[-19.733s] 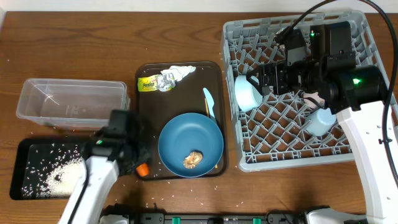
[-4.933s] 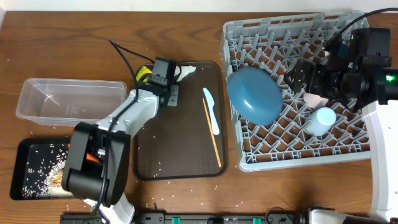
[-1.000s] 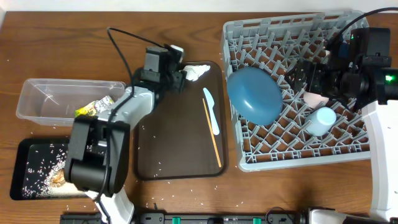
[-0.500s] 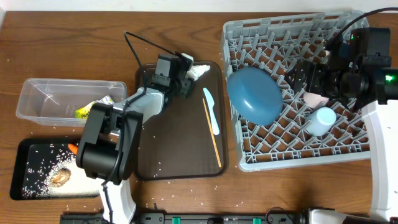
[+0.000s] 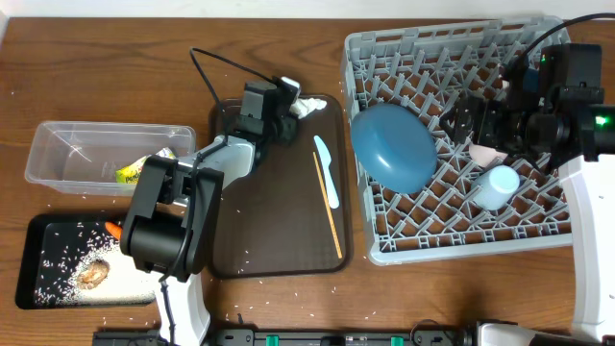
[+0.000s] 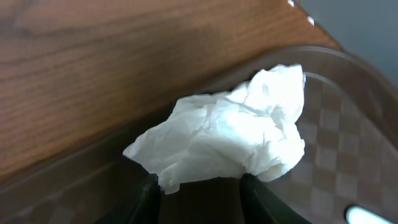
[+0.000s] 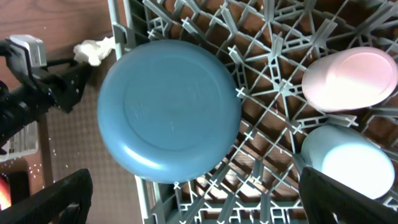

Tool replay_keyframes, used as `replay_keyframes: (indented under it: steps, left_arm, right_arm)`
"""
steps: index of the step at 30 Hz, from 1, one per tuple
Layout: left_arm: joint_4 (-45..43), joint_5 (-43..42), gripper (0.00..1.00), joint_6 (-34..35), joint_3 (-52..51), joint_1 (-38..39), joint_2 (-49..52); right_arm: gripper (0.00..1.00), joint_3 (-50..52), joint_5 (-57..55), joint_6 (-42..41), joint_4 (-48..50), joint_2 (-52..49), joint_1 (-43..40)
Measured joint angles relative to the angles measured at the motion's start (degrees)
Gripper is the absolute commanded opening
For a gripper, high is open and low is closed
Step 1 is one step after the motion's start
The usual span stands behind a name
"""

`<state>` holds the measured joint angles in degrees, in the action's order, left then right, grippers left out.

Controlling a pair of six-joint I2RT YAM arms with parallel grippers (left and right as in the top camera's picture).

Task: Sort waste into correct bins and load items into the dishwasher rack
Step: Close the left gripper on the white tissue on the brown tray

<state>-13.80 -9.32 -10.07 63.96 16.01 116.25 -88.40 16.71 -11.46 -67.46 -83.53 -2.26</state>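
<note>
We note left gripper [image 6: 199, 196]: fingers [image 6: 149, 200] flank lower edge of crumpled napkin [image 6: 230, 134], gap between them; we cannot tell if it is pinched. Napkin sits in brown tray [image 5: 279, 231], in its top-right corner as overhead view shows it. Knife [image 5: 327, 173] and chopstick [image 5: 329, 207] lie further along tray. Right gripper [image 7: 196, 193]: jaws spread wide, empty, above blue plate [image 7: 169, 111] leaning in rack [image 7: 273, 25]; pink cup [image 7: 348, 78] and blue cup [image 7: 348, 162] beside plate. Wrapper [image 5: 144, 169] in clear tub [image 5: 67, 144]; carrot [image 5: 112, 231], lump [image 5: 93, 274] in black tray-bin [image 5: 29, 240].

There is one big grey plastic rack [image 5: 452, 250], one large round blue plate [image 5: 392, 146], one pink cup [image 7: 348, 78], one blue cup [image 7: 345, 165], one pale blue knife [image 5: 328, 173] and one crumpled white napkin [image 6: 224, 137].
</note>
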Motion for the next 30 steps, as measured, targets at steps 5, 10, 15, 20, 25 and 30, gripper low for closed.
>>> replay_keyframes:
  steps: [5,10,15,20,25,30]
  left_arm:
    - [-1.6,0.1,0.08,1.8,0.0,0.0,2.7]
    - [-1.3,-0.2,0.06,2.6,0.1,0.0,2.7]
    - [2.4,-0.2,0.06,2.7,0.1,0.0,1.0]
    - [7.7,-0.2,0.06,4.5,0.0,0.0,-4.0]
    - [6.7,-0.4,0.17,10.3,0.0,0.0,-8.4]
    - [3.9,-0.7,0.5,16.9,0.0,0.3,-6.6]
  right_arm:
    - [0.99,0.0,0.0,0.0,-0.6,0.0,0.0]
    - [0.99,0.0,0.0,0.0,-0.7,0.0,0.0]
    - [0.99,0.0,0.0,0.0,-0.7,0.0,0.0]
    - [0.99,0.0,0.0,0.0,-0.8,0.0,0.0]
    - [0.99,0.0,0.0,0.0,-0.7,0.0,0.0]
    - [0.99,0.0,0.0,0.0,-0.4,0.0,0.0]
